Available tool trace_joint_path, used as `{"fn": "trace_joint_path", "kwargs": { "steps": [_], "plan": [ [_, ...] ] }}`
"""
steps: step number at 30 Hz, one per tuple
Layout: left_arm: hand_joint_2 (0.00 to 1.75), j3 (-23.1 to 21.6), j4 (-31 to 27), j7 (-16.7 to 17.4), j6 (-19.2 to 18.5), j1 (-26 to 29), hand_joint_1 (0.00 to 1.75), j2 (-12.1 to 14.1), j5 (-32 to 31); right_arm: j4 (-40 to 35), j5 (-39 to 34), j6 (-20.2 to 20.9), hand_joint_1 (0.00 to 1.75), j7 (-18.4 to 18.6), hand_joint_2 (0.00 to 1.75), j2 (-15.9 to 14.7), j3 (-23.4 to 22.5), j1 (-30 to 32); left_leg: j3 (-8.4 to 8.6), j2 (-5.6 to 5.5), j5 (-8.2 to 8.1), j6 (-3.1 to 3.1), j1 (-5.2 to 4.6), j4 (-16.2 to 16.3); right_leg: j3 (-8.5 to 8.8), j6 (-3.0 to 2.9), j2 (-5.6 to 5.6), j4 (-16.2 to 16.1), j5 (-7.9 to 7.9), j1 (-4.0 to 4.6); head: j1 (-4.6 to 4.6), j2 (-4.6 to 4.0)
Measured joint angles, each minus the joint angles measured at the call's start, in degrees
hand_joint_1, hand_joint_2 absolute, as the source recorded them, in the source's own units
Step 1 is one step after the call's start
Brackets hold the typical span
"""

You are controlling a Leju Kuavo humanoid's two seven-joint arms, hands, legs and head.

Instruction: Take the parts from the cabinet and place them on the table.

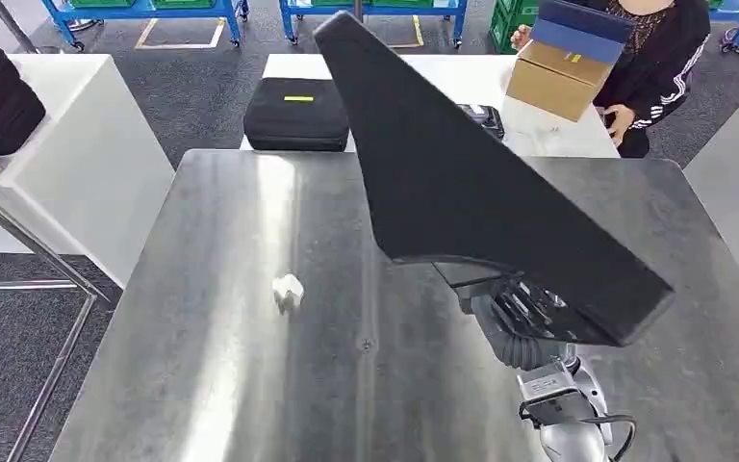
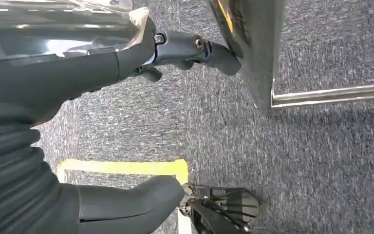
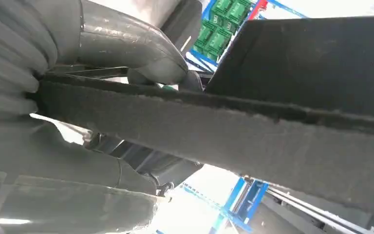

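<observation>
Steel table (image 1: 202,385), right hand (image 1: 524,318) gripping black panel (image 1: 462,183)

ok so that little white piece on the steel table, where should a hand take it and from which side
The small white piece lies loose on the metal table, bare surface all round, left of the right hand that grips the black triangular panel. Probably best pinched across its narrow body from straight above; its exact shape is too small to tell.
</observation>
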Motion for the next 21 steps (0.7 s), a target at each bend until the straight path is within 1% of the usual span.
{"fn": "trace_joint_path", "kwargs": {
  "steps": [1,2,3,4,5,6,7,8,9,10,11,12,13,14,15,16,17,18,19,20,21],
  "plan": [
    [1.75,0.0,0.0,0.02,0.07,-0.03,0.0,0.02,0.02,0.0,-0.02,-0.02,1.75,0.09,1.75,0.0,0.02,-0.04,2.8,0.02,1.42,0.06,0.13,-4.71,-0.05,0.29,-0.01,0.14,0.19,0.0,0.0,0.0],
    [1.75,0.0,0.0,0.09,0.06,-0.07,0.0,-0.04,0.09,0.0,-0.05,-0.09,1.75,0.22,1.75,0.09,0.04,-0.08,2.1,-0.05,1.57,0.24,-0.35,-4.58,0.09,0.73,-0.05,0.14,0.43,0.59,-0.02,0.02],
    [1.75,0.0,0.0,0.13,0.13,-0.11,0.0,-0.11,0.15,0.0,-0.05,-0.18,1.75,0.48,1.75,0.13,0.09,-0.28,2.06,-0.24,2.21,0.97,-0.48,-4.72,0.13,0.92,-0.04,0.09,0.55,0.53,0.2,0.02],
    [1.75,0.02,0.0,0.17,0.15,-0.1,0.0,-0.11,0.15,0.0,-0.04,-0.24,1.75,0.59,1.75,0.24,0.18,-0.34,1.9,-0.28,2.41,1.32,-0.68,-4.78,0.2,1.34,-0.06,-0.25,0.85,0.48,0.22,0.02],
    [1.75,0.02,0.0,0.22,0.15,-0.11,0.0,-0.11,0.15,-0.02,-0.05,-0.37,1.75,0.7,1.75,0.33,0.24,-0.33,1.81,-0.3,2.7,1.79,-0.93,-4.8,0.34,1.88,-0.09,-0.7,1.27,0.29,0.09,0.02],
    [1.75,-0.04,0.0,0.22,0.11,-0.08,0.0,-0.13,-0.05,-0.02,0.0,-0.39,1.75,0.81,1.75,0.35,0.28,-0.34,1.5,-0.3,3.36,2.42,-0.86,-5.15,0.27,2.47,-0.05,-0.9,1.71,0.38,0.18,0.02],
    [1.75,-0.09,0.02,0.22,0.09,-0.17,0.0,-0.32,-0.09,-0.02,0.0,-0.48,1.75,0.92,1.75,0.31,0.33,-0.32,1.51,-0.02,4.02,3.04,-0.48,-5.33,-0.37,2.58,-0.04,-0.28,1.07,0.32,0.16,0.02],
    [1.75,-0.07,0.02,0.24,0.09,-0.25,0.0,-0.48,-0.09,-0.02,0.0,-0.59,1.75,1.03,1.75,0.33,0.35,-0.28,1.13,0.01,4.37,3.37,-0.57,-5.41,-1.3,2.14,0.0,1.52,-1.04,0.38,0.31,0.02],
    [1.75,-0.07,0.02,0.24,0.09,-0.24,0.0,-0.57,-0.11,-0.02,0.02,-0.7,1.75,1.05,1.75,0.33,0.41,-0.32,1.0,0.07,4.78,3.78,-0.57,-5.38,-2.68,1.51,0.02,5.82,-4.03,0.38,0.59,0.02],
    [1.75,-0.11,0.02,0.24,0.11,-0.24,0.0,-0.65,-0.15,-0.02,0.02,-0.81,1.75,1.05,1.75,0.35,0.5,-0.28,0.42,0.15,5.12,3.87,-0.64,-5.34,-4.31,1.19,0.07,10.82,-6.7,0.39,0.64,0.02],
    [1.75,-0.11,0.02,0.24,0.13,-0.25,0.0,-0.76,-0.15,-0.02,0.02,-0.85,1.75,1.07,1.75,0.31,0.57,-0.16,-0.13,0.18,5.49,3.91,-0.72,-5.28,-5.68,1.15,0.1,15.54,-8.77,0.39,0.61,0.02],
    [1.75,-0.11,0.02,0.24,0.15,-0.24,0.0,-0.81,-0.13,0.0,0.02,-0.85,1.75,1.1,1.75,0.31,0.57,0.02,-0.54,0.17,5.75,3.88,-0.77,-5.26,-5.95,1.45,0.1,17.98,-9.66,0.39,0.64,0.02],
    [1.75,-0.09,0.02,0.24,0.17,-0.21,0.0,-0.81,-0.13,0.04,0.02,-0.87,1.75,1.1,1.75,0.31,0.57,0.19,-0.85,0.16,5.96,3.79,-0.77,-5.26,-4.74,1.89,0.09,17.41,-9.51,0.38,0.64,0.02],
    [1.75,-0.07,0.02,0.24,0.17,-0.21,0.0,-0.81,-0.11,0.07,0.02,-0.87,1.75,1.12,1.75,0.31,0.59,0.25,-1.03,0.13,6.14,3.7,-0.77,-5.25,-1.99,2.32,0.09,13.95,-8.52,0.37,0.64,0.02],
    [1.75,-0.07,0.02,0.26,0.17,-0.22,0.0,-0.83,-0.09,0.05,0.02,-0.9,1.75,1.12,1.75,0.31,0.63,0.22,-1.08,0.07,6.25,3.55,-0.77,-5.25,1.53,2.68,0.09,8.73,-7.16,0.37,0.64,0.02],
    [1.75,-0.07,0.02,0.28,0.17,-0.24,0.0,-0.85,-0.07,0.04,0.04,-0.92,1.75,1.12,1.75,0.31,0.66,0.2,-1.08,0.02,6.36,3.37,-0.77,-5.23,5.66,2.75,0.09,2.39,-5.99,0.38,0.66,0.02],
    [1.75,-0.04,0.02,0.3,0.17,-0.25,0.0,-0.85,0.0,0.04,0.04,-0.92,1.75,1.12,1.75,0.31,0.68,0.09,-1.27,0.01,6.49,3.09,-1.0,-5.18,7.98,2.25,0.15,-1.15,-6.75,0.59,0.68,0.02],
    [1.75,-0.02,0.02,0.3,0.24,-0.33,0.0,-0.81,0.04,0.04,0.09,-0.94,1.75,1.12,1.75,0.31,0.74,0.23,-1.4,-0.03,6.79,2.65,-1.1,-5.29,7.81,2.07,0.21,-0.68,-5.86,0.98,0.48,0.02],
    [1.75,0.0,0.02,0.3,0.28,-0.32,0.0,-0.7,0.11,0.04,0.09,-1.01,1.75,1.1,1.75,0.31,0.76,0.19,-1.4,-0.06,6.98,2.34,-1.13,-5.25,7.62,1.96,0.23,-1.08,-5.93,1.01,0.66,0.02],
    [1.75,0.0,0.02,0.33,0.28,-0.33,0.0,-0.68,0.15,0.04,0.06,-1.01,1.75,1.1,1.75,0.26,0.79,0.19,-1.47,-0.06,7.16,2.06,-1.09,-5.34,7.46,1.9,0.22,-1.03,-5.93,1.11,0.57,0.02],
    [1.75,0.02,0.02,0.37,0.28,-0.25,0.0,-0.68,0.15,0.04,0.06,-1.03,1.75,1.1,1.75,0.26,0.79,0.19,-1.51,-0.06,7.43,1.64,-1.12,-5.49,7.32,1.4,0.21,-1.22,-5.61,1.0,0.53,0.02]
  ]
}}
